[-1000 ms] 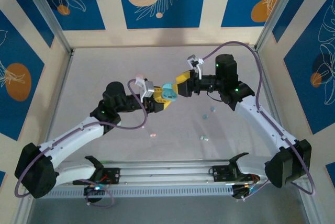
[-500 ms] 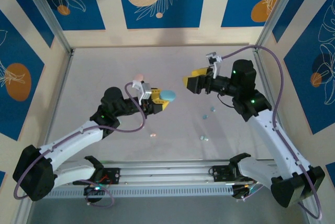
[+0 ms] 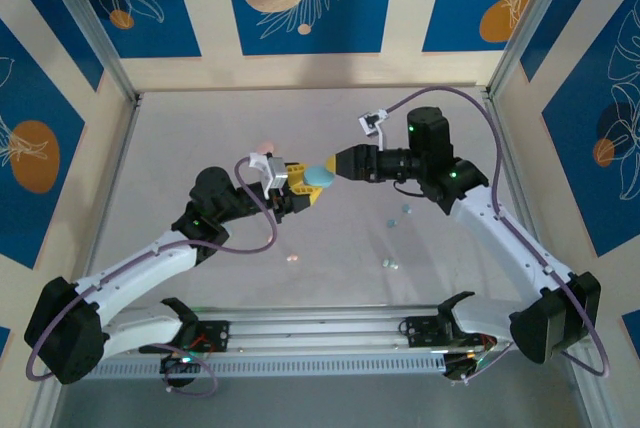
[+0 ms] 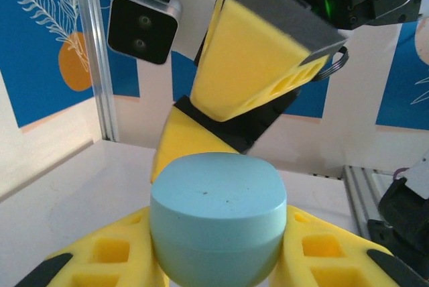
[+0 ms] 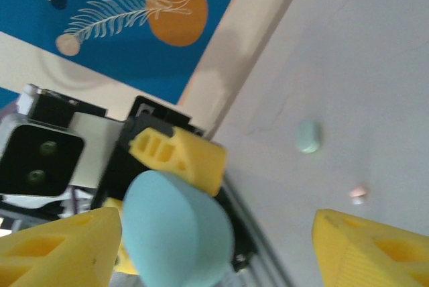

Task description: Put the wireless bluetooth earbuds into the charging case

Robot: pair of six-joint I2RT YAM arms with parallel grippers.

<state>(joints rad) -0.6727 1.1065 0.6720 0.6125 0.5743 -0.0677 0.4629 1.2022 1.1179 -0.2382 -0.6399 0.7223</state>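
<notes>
A pale blue charging case (image 4: 218, 216), lid down, is clamped between the yellow fingers of my left gripper (image 4: 218, 253), held above the table (image 3: 318, 176). My right gripper (image 3: 338, 162) faces it from the right, open. Its fingers (image 5: 60, 250) straddle the case (image 5: 177, 233), the left one close against it and the right one well apart. Earbuds lie loose on the table: a pink one (image 3: 292, 259) and pale blue ones (image 3: 390, 264), (image 3: 393, 220), (image 3: 406, 209). The pink bud (image 5: 358, 194) lies beside a pale blue oval piece (image 5: 308, 136).
A pink rounded case (image 3: 265, 148) sits on the table behind my left gripper. Patterned walls and metal posts (image 3: 100, 43) enclose the table. A rail (image 3: 320, 333) runs along the near edge between the arm bases.
My right gripper drew back to the right, then came in again to the case. The left gripper kept hold of the case, whose top looked open a second ago.
</notes>
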